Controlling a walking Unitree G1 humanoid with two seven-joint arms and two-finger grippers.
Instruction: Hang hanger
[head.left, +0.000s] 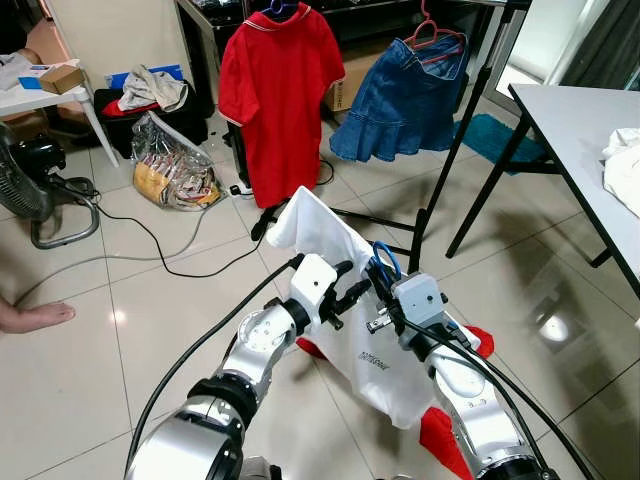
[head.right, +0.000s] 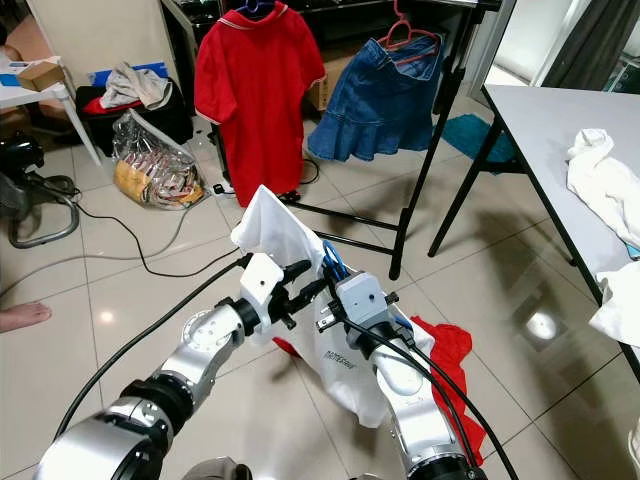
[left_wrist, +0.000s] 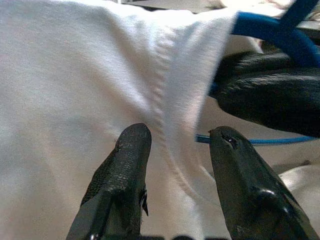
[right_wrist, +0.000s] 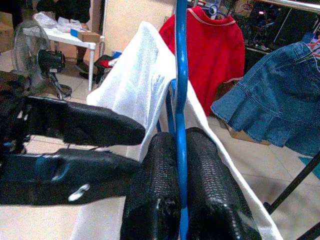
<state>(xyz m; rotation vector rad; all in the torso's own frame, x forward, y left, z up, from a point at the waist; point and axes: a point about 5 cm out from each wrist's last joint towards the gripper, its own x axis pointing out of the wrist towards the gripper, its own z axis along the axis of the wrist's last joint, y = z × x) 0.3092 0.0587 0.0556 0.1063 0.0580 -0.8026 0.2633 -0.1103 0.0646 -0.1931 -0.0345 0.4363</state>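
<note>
At six o'clock, low before the robot, the right gripper is clamped on the blue hanger carrying a white shirt. The left gripper, fingers parted, meets the shirt's collar. At twelve o'clock, a red shirt and denim skirt hang on the rack.

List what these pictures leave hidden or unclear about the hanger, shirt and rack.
- Blue hanger: shoulders partly hidden inside the white shirt; hook cut off at the right wrist view's top edge.
- Rack: top bar cut off in both eye views.
- Left claw: the left wrist view doesn't settle whether it touches cloth.
</note>
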